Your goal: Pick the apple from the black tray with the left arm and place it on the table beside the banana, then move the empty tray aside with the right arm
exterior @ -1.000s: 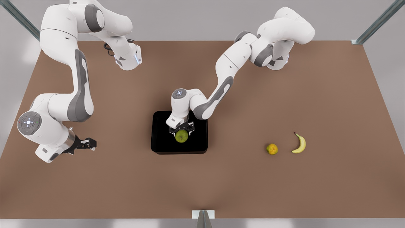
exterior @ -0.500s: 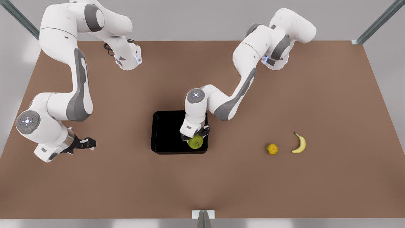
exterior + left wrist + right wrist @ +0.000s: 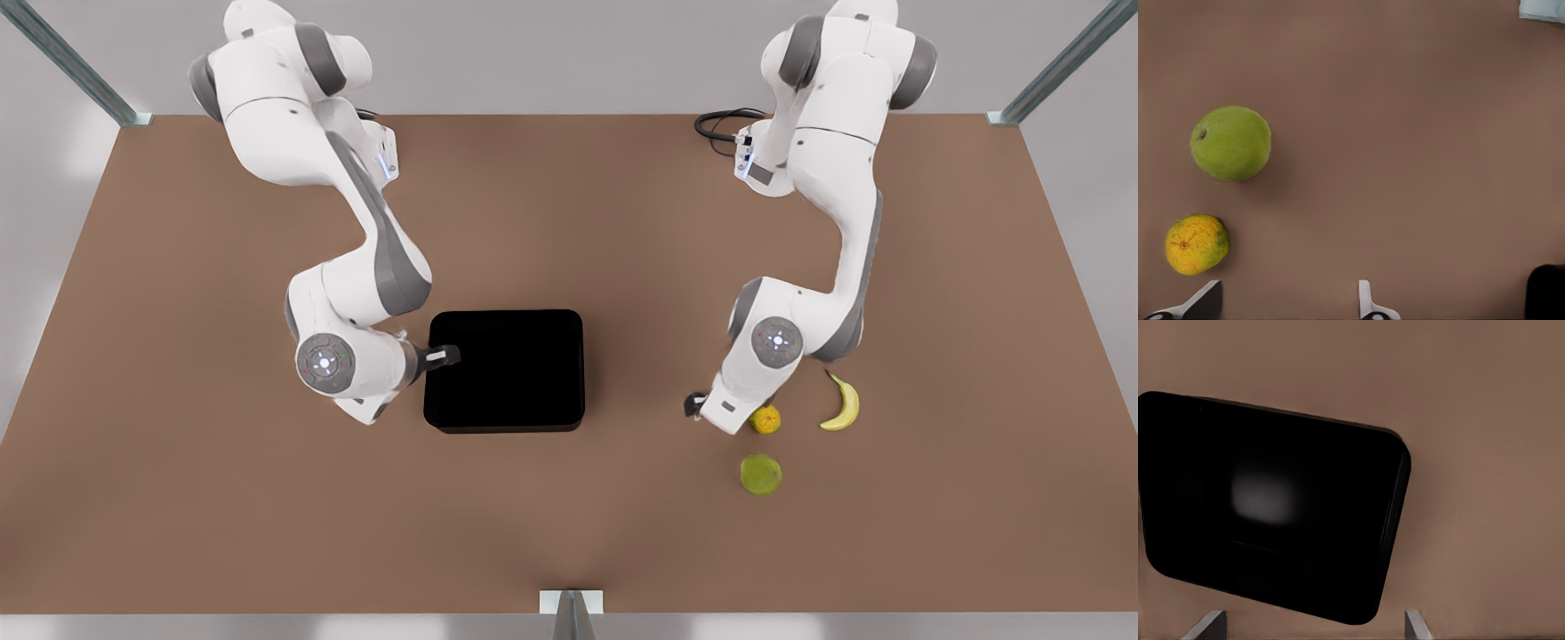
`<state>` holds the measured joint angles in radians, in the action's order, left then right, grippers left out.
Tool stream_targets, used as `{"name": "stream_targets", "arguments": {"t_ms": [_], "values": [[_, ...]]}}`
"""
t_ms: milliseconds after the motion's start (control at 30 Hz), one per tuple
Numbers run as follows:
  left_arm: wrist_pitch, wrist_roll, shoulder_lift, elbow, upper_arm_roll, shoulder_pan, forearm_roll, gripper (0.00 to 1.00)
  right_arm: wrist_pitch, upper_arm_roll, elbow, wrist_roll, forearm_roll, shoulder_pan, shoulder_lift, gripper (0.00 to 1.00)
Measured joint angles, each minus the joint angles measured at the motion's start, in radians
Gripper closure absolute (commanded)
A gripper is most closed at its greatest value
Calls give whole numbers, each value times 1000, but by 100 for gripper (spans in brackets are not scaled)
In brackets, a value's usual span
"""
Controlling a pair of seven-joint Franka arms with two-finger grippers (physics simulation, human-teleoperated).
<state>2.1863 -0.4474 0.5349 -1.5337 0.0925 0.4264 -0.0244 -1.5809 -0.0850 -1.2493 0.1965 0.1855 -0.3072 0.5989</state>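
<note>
The green apple (image 3: 761, 474) (image 3: 1231, 143) lies on the brown table (image 3: 569, 516), in front of the yellow-orange fruit (image 3: 765, 419) (image 3: 1197, 244) and a short way from the banana (image 3: 844, 403). My left gripper (image 3: 698, 407) (image 3: 1288, 310) hovers open just beside the yellow-orange fruit, holding nothing. The black tray (image 3: 507, 369) (image 3: 1271, 507) sits at the table's middle with nothing in it. My right gripper (image 3: 442, 356) (image 3: 1311, 630) is open at the tray's edge on the front view's left, its fingers spread wide.
A metal bracket (image 3: 571, 603) sits at the table's front edge. Metal posts stand at the far corners. The left arm's elbow leans over the table near the banana.
The left arm carried the apple out of the tray toward the front view's right and let it go on the table. The right arm swung in from the left to the tray's edge.
</note>
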Motion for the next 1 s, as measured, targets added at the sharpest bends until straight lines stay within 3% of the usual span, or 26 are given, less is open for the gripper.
{"name": "stream_targets", "arguments": {"t_ms": [100,267,433,1000], "values": [[-197,67,-101,159,18,-40,1,0,-26,-2,-67,88,53,0,10,0],[-357,158,-317,48,34,-57,4,0,-104,-25,-263,200,83,-1,-42,0],[-407,240,-333,23,35,-62,3,0,-144,-24,-309,243,59,13,-102,0],[-452,413,-339,15,29,-75,9,0,-309,6,-373,88,-3,46,36,0]]}}
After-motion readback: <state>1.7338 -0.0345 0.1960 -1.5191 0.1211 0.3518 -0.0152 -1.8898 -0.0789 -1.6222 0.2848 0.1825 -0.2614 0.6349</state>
